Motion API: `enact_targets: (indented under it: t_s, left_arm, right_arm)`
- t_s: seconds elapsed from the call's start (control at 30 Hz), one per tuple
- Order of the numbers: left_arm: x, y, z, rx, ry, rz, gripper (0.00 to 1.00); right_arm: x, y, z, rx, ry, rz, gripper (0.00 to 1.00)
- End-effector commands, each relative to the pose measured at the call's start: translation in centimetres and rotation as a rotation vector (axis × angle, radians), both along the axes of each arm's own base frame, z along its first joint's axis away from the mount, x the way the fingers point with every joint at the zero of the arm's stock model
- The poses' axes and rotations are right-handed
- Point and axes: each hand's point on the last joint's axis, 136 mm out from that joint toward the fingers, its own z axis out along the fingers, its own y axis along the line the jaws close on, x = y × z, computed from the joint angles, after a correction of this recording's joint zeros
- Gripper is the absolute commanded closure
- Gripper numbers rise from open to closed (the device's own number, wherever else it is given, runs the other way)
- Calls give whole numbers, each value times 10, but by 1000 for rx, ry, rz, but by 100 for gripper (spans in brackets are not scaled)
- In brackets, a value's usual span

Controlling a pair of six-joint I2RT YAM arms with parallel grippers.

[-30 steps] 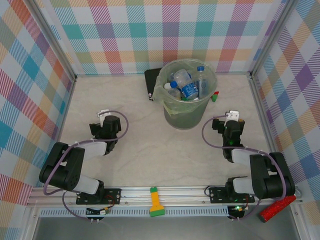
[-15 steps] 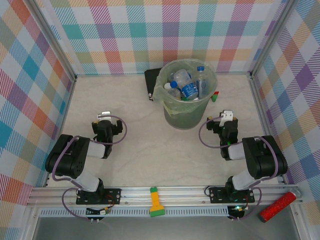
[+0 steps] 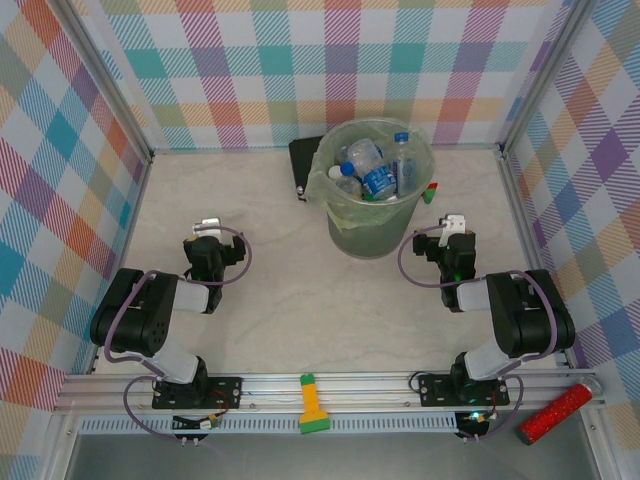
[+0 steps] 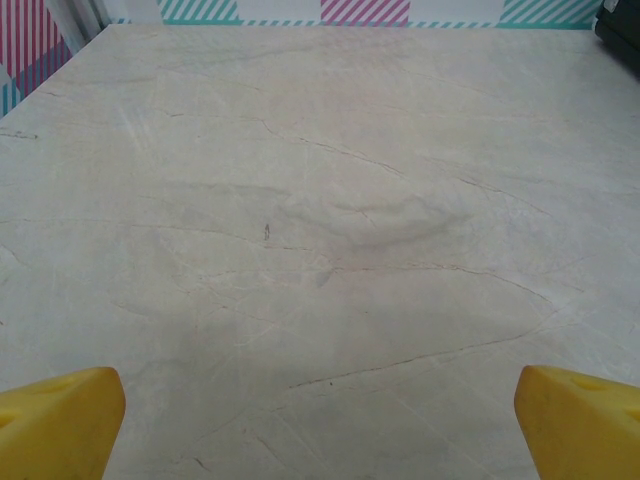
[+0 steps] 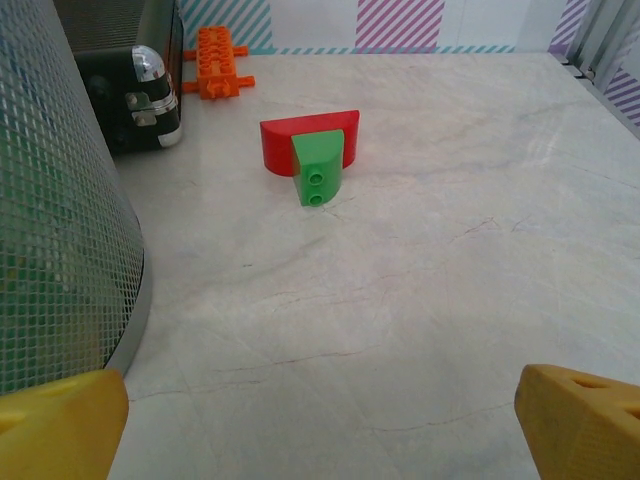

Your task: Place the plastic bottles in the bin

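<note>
The plastic bottles (image 3: 375, 172) lie inside the bin (image 3: 368, 236).

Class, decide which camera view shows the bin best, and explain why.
Top external: the whole bin, its rim and the bottles inside are visible. The right wrist view catches a slice of the bin, its mesh wall, at the left edge.

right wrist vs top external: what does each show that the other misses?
Right wrist: an orange brick beyond the black case, the case's chrome latch, and the mesh texture of the bin wall.
Top external: bottles piled inside the bin, the left gripper, a yellow-green block on the front rail, and a red glitter cylinder at the near right corner.
Both: bin, black case, the red-and-green block, the open right gripper and the marble tabletop.
</note>
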Motion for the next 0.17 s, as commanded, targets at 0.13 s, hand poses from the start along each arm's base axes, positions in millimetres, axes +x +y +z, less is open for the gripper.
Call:
enact_targets:
  t_s: [0.13]
  left_arm:
    - [6, 0, 7, -25, -23, -1, 0]
  right_arm:
    - [7, -1, 8, 32, -15, 4, 1]
